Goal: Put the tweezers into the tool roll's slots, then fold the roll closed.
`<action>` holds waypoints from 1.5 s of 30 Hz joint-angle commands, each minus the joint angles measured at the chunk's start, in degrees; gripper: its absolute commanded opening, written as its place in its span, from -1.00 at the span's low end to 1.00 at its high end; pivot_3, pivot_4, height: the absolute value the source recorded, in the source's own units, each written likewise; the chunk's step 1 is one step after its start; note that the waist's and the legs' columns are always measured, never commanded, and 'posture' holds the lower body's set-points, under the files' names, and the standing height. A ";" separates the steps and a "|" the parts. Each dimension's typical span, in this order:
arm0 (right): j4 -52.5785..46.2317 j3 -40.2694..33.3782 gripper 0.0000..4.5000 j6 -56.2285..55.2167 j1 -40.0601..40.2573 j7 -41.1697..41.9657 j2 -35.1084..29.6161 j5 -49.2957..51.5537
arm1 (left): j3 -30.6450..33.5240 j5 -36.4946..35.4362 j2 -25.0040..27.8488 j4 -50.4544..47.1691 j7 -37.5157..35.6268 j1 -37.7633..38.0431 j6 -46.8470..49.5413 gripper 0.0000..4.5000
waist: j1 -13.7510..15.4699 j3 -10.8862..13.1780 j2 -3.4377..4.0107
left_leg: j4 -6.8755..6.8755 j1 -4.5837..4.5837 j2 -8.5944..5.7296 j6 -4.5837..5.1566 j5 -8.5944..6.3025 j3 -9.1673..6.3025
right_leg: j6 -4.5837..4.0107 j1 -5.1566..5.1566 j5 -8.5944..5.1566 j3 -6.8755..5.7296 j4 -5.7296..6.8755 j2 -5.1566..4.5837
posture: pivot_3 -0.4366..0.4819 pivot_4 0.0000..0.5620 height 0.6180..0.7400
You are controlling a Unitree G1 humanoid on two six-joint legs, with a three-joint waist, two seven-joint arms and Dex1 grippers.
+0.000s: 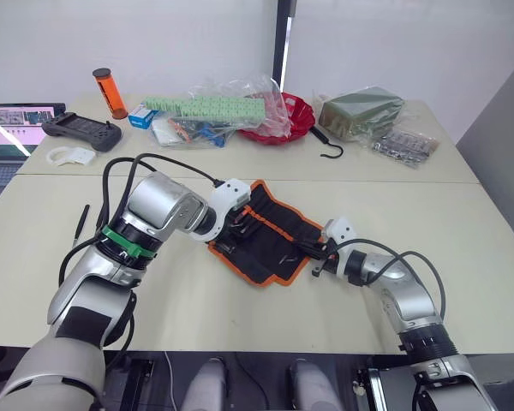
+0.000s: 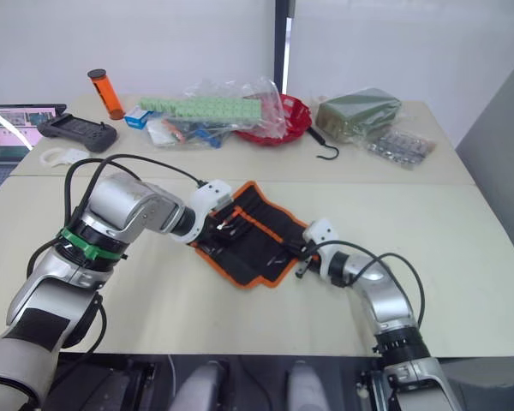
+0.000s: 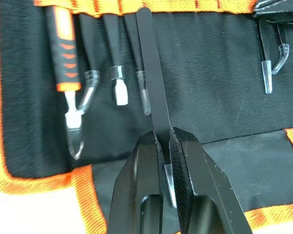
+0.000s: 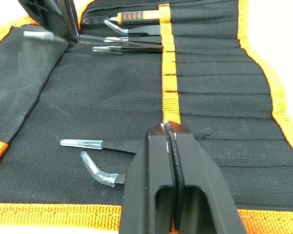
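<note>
Black tool roll [image 1: 270,233], five tweezers slotted, sixth in left tool [image 3: 166,151]

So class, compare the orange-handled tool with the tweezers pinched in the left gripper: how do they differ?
The orange-handled tool has an orange, black-striped grip; the held tweezers are all black. The tool sits tucked in its slot, untouched; the tweezers are clamped by the left gripper. Both point the same way on the tool roll.

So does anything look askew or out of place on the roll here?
Nothing looks spilled or damaged. The tool roll lies open at a slant on the table, one end flap folded up. The left hand is shut on a tweezer in line with the slots, being taken out.
</note>
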 commanded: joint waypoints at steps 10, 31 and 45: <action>0.76 1.77 -0.99 2.03 1.46 -0.48 0.26 -1.40 | -1.44 1.10 0.15 -0.23 -1.87 -1.82 0.86 -1.00 | -0.01 0.00 0.00 | 0.00 0.01 0.00 0.00 0.00 0.00 | 0.01 0.00 0.00 0.00 0.02 0.00 | -0.05 -0.47 1.00; 0.60 2.71 -0.99 1.89 1.96 -0.74 0.76 -1.68 | -3.04 1.46 0.56 -0.93 -3.03 -2.42 2.31 -1.00 | -0.10 0.00 0.00 | 0.00 0.02 0.00 0.00 0.00 0.00 | 0.01 0.00 -0.01 0.00 0.06 0.01 | -0.05 -0.47 1.00; 0.13 2.90 -0.99 2.11 2.34 -0.82 0.88 -1.68 | -2.38 3.77 -2.58 4.83 -2.50 -5.15 -0.95 -1.00 | -0.06 0.00 0.00 | 0.02 0.01 0.00 0.00 0.00 0.00 | 0.02 0.00 -0.01 0.00 0.06 0.01 | -0.05 -0.47 1.00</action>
